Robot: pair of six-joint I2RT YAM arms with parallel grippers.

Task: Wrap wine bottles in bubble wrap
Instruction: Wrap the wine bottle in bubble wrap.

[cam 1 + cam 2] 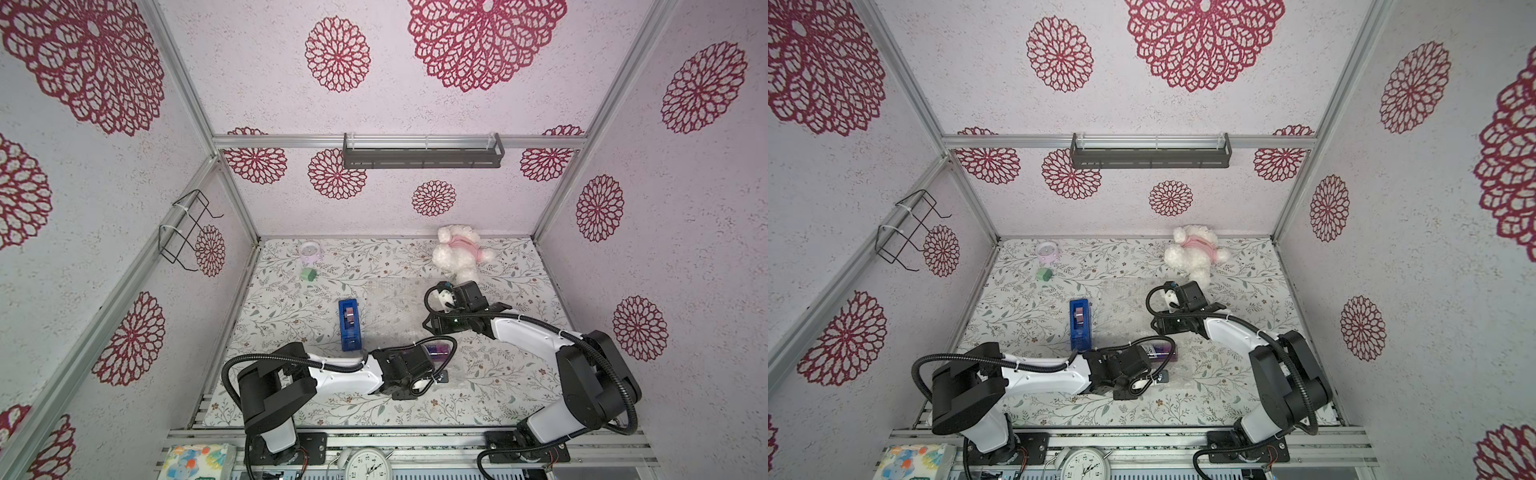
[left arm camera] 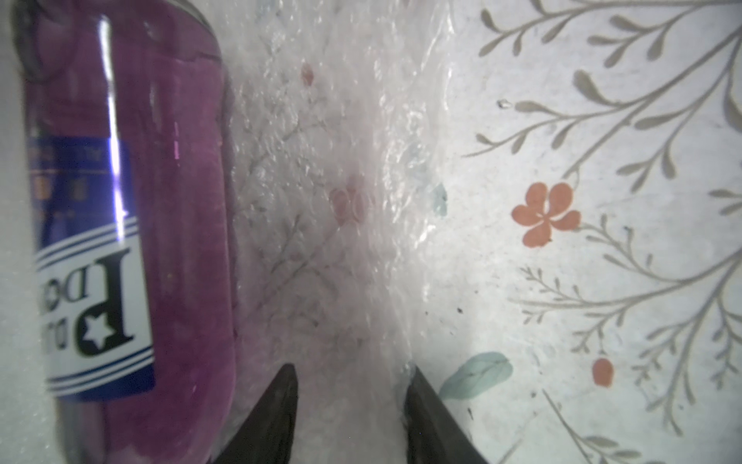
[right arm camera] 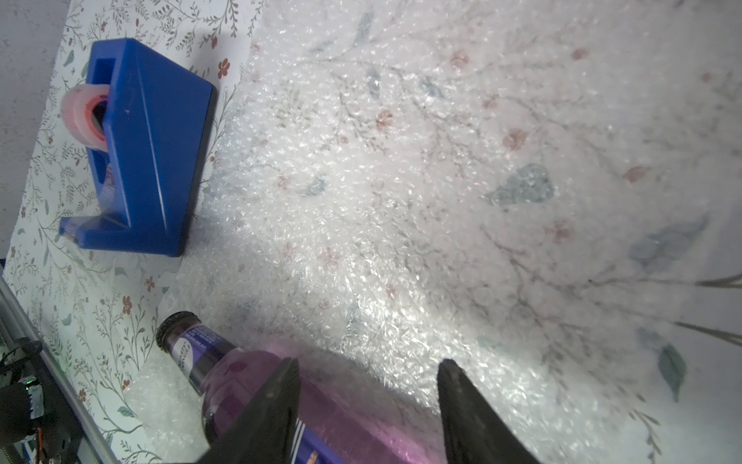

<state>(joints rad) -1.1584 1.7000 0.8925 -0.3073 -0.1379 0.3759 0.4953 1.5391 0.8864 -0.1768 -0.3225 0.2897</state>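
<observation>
The wine bottle [image 1: 437, 351] [image 1: 1160, 348], purple glass with a blue and white label, lies on its side on the near part of the bubble wrap [image 1: 395, 307] [image 1: 1125, 303]. In the left wrist view the bottle [image 2: 180, 241] is beside my left gripper [image 2: 351, 369]. Its jaws stand apart, with the wrap's [image 2: 321, 160] near edge between them. From above the left gripper [image 1: 436, 374] is just in front of the bottle. My right gripper [image 3: 369, 363] [image 1: 430, 326] hovers open over the bottle [image 3: 237, 371] and the wrap [image 3: 401, 201], holding nothing.
A blue tape dispenser [image 1: 350, 324] [image 3: 148, 148] stands at the wrap's left edge. A white teddy [image 1: 459, 253] lies at the back right. A green block [image 1: 308, 274] and a pink roll [image 1: 309, 251] sit at the back left. A clock [image 1: 370, 463] is below the front rail.
</observation>
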